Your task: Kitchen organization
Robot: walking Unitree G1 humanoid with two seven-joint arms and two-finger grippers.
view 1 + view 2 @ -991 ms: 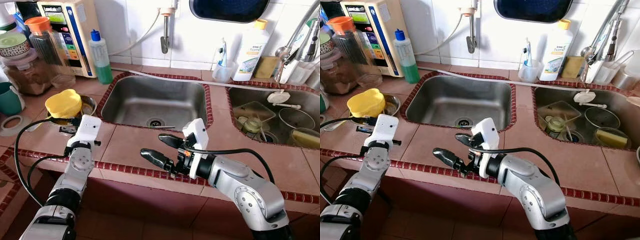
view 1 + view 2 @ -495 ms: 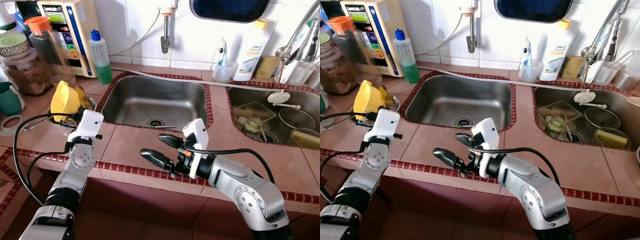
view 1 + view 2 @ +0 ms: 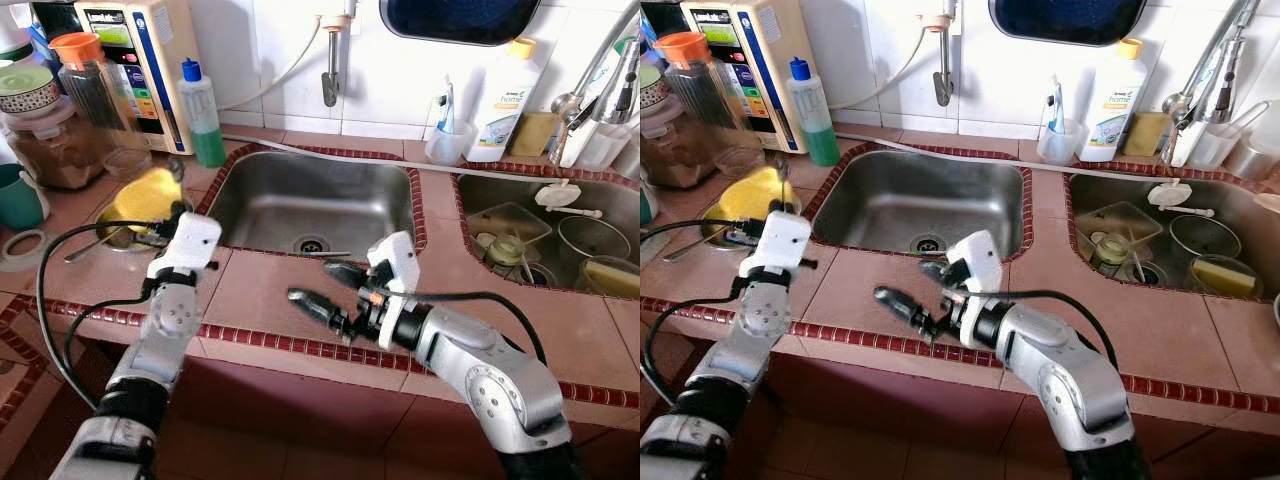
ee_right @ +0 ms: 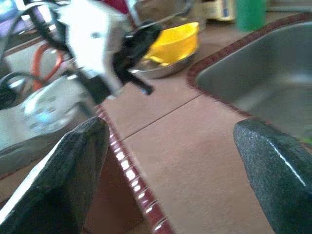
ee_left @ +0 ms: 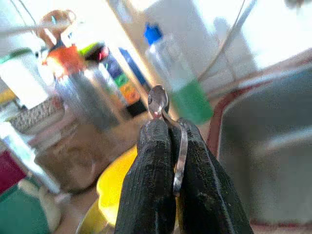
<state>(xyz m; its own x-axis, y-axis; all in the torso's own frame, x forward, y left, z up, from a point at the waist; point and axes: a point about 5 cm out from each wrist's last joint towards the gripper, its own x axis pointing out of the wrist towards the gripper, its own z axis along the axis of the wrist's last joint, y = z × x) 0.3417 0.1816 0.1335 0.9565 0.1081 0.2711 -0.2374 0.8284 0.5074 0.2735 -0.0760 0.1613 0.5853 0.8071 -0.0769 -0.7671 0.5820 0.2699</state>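
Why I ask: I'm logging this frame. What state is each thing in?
left tool: shut on the spoon, raised over the counter
right tool: open, holds nothing
yellow bowl: tilted inside the steel bowl
green bottle: upright, capped
left sink: no dishes in it
right sink: holds dishes

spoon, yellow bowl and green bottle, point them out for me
spoon (image 5: 157, 101): left wrist view, on its bowl, above the shut left claw.
yellow bowl (image 3: 143, 190): left eye view, on its inner face.
green bottle (image 3: 203, 111): left eye view, on its body.
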